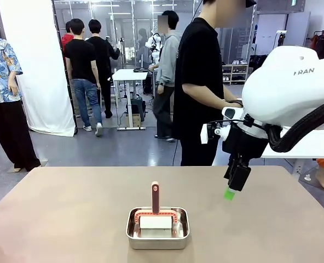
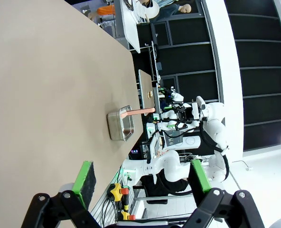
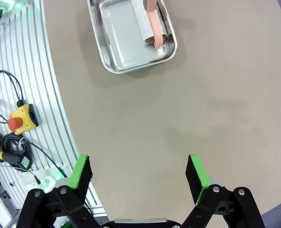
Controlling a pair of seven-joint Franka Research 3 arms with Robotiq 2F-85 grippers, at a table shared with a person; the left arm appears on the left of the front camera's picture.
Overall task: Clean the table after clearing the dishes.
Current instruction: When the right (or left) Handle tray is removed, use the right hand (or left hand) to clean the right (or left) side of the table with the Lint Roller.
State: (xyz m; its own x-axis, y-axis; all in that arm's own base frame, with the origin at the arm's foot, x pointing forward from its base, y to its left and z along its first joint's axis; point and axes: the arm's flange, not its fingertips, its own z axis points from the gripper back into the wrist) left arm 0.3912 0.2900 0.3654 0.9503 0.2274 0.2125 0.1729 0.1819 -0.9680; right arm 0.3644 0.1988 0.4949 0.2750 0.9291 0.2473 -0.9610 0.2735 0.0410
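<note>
the wiper (image 1: 155,211) stands in the pan (image 1: 157,241) at the middle of the table's (image 1: 69,219) near edge, likely light, soft white pad below, best pinched by its stiff upright handle; right gripper (image 3: 138,173) and left gripper (image 2: 143,183) both spread, empty.

A robotics lab in an open hall — a white robot arm (image 1: 293,82) hangs over a plain brown table (image 1: 69,219). The table's edge meets a slotted aluminium plate (image 3: 45,71) carrying a yellow emergency-stop box (image 3: 21,118) and loose cables (image 3: 10,148). Behind, people (image 1: 88,60) stand on a grey floor among a white desk (image 1: 130,75), a white curtain (image 1: 36,66) and glass partitions (image 1: 123,16).
</note>
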